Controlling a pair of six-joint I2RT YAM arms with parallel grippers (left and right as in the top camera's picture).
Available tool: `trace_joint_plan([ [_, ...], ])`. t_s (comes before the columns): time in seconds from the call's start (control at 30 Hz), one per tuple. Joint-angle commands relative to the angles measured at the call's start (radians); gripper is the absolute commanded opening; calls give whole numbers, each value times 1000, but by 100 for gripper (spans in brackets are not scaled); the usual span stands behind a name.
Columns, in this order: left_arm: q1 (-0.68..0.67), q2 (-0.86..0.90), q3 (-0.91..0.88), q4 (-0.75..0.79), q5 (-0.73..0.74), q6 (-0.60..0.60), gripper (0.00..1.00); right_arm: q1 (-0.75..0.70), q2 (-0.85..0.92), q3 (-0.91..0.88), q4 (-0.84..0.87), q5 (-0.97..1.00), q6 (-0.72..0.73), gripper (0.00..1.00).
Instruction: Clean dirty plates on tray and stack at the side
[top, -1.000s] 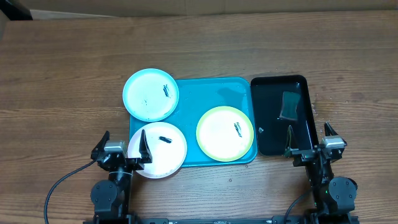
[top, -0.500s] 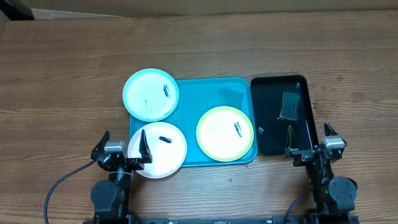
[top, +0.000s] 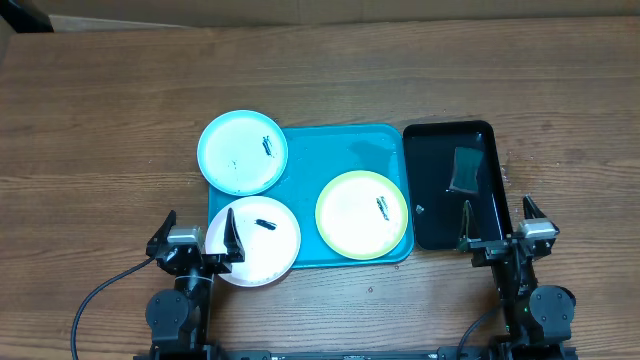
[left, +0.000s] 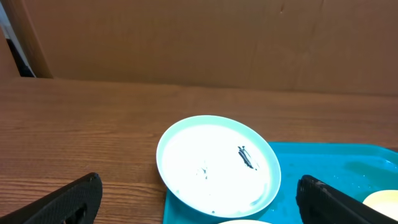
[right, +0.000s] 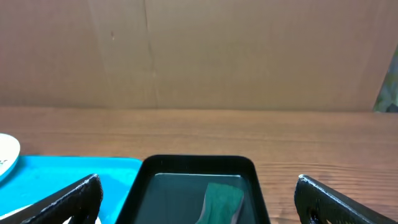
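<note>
The turquoise tray (top: 340, 150) lies mid-table. The light blue plate (top: 241, 152) rests on its far left corner, overhanging the table; it also shows in the left wrist view (left: 217, 164). The white plate (top: 254, 242) overhangs the tray's near left corner. The yellow-green plate (top: 362, 214) sits inside the tray at the right. Each has a dark smear. My left gripper (top: 196, 235) is open and empty at the near edge beside the white plate, jaws wide in the left wrist view (left: 199, 199). My right gripper (top: 498, 228) is open and empty at the near right, jaws wide (right: 199, 199).
A narrow glossy black tray (top: 489, 135) stands right of the turquoise tray and holds a dark green sponge (top: 466, 168), also seen in the right wrist view (right: 222, 199). A brown cardboard wall (left: 205, 43) runs behind the table's far edge.
</note>
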Motion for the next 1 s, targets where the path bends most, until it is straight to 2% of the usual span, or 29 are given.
trace_joint_plan([
  [0.0, 0, -10, -6, 2, -3, 19, 100, -8, -10, -10, 3, -6, -4, 100],
  [0.47, 0, -10, -6, 5, 11, 18, 100, -7, -10, -10, -11, -6, -3, 100],
  [0.7, 0, -10, 16, -9, 46, -58, 100, -8, -10, 43, -43, -25, -3, 100],
  [0.77, 0, -10, 65, -61, 61, -92, 100, -8, -10, 98, -78, -24, 10, 100],
  [0.97, 0, 49, 317, -315, 97, -93, 100, -8, 44, 274, -151, -24, 134, 100],
])
